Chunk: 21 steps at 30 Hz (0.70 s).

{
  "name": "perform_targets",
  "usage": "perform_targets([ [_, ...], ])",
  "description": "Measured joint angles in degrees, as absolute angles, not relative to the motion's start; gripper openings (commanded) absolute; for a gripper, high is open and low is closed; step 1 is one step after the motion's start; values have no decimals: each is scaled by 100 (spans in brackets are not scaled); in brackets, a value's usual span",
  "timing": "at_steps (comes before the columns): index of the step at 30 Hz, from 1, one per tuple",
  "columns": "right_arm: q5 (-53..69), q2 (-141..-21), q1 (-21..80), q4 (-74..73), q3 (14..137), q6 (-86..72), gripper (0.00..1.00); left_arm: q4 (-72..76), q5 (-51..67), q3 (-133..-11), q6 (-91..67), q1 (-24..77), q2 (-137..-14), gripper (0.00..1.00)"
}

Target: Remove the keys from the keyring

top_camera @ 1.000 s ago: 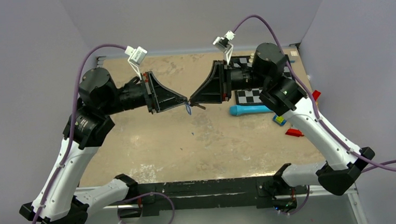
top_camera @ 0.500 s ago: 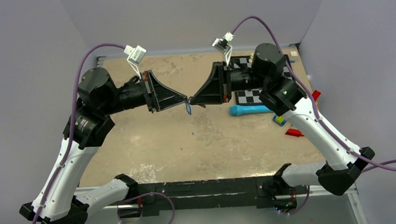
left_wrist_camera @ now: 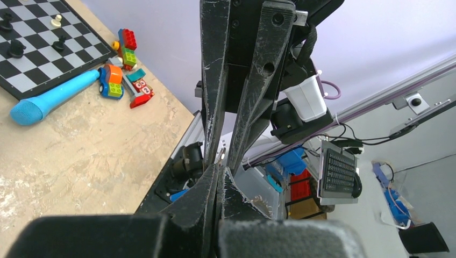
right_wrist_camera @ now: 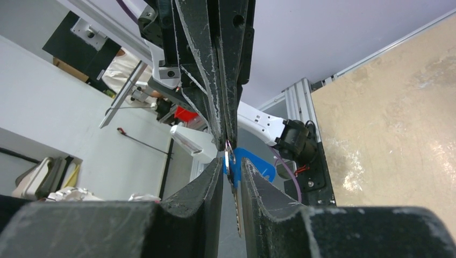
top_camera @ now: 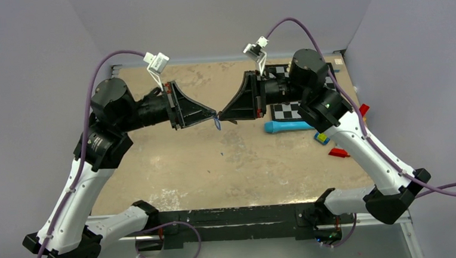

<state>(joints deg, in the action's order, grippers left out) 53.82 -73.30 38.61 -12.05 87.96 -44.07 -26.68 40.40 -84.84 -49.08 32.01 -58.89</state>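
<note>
**Left of the tube, both claws meet at the keys**

Left of the tube (top_camera: pixel 287 126) and raised above the surface (top_camera: pixel 216 165), the left claw (top_camera: pixel 213 115) and the right claw (top_camera: pixel 222 117) point at each other, tip to tip. The keys (top_camera: pixel 217 125) hang just below that meeting point, clear of the surface, on the tube's left and a little farther from the arm bases than the tube.

The right wrist view shows the left claw's fingers (right_wrist_camera: pixel 215 80) pressed together, nipping the top of the bunch. A thin grey blade hangs down from there with the bright blue oval piece (right_wrist_camera: pixel 253 164) behind it.

The right claw's fingers (right_wrist_camera: pixel 196 204) stand close together with a slim gap between them. The grey blade runs down through that gap. Whether the fingers press on the metal cannot be told from any view.

The tube lies flat on the surface, beside the near edge of a chessboard (top_camera: pixel 290 108). Small coloured blocks (top_camera: pixel 322 138) sit on the tube's right, nearer the arm bases.
</note>
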Motion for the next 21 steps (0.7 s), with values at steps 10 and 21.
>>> perform_targets([
  [10, 5502, -7395, 3861, -1197, 8855, -4392, 0, -2622, 4027, -8447, -5006, 3201, -5892, 0],
  [21, 5406, -7384, 3861, -895, 8768, -4613, 0, -2383, 3756, -8252, -5192, 3203, -5730, 0],
])
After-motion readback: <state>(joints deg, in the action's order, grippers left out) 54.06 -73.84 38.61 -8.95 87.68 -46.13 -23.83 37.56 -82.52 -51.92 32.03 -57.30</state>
